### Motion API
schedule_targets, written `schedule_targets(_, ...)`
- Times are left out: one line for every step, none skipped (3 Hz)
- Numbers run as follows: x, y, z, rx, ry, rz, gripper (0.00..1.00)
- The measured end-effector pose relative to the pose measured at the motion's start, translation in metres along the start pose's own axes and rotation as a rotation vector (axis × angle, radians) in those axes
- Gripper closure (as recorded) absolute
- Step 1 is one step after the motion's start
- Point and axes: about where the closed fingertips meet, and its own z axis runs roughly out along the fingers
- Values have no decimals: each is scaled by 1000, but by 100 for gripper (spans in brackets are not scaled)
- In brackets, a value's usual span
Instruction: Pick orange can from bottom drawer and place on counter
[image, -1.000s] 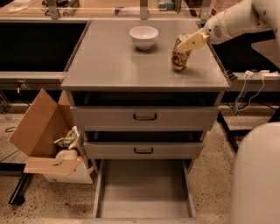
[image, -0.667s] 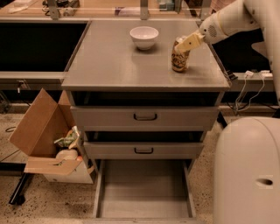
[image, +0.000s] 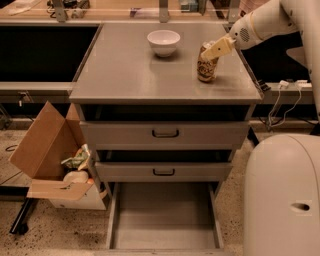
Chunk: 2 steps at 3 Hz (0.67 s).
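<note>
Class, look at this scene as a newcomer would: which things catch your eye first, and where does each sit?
The orange can stands on the counter near its right edge, with the gripper at its top. A white bowl sits farther back to its left, and the bottom drawer is pulled out at floor level.

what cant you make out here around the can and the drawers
- Orange can on the counter: top covered by the pincer over it; markings too small to read.
- Bottom drawer: front end cut off by the camera view's lower edge.
- Upper two drawers: insides dark, behind their fronts.
- Cardboard box: contents partly hidden by its flaps.
</note>
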Motion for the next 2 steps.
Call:
schedule_targets(0, 0, 0, 0, 0, 0, 6)
schedule_targets(0, 0, 0, 0, -1, 0, 0)
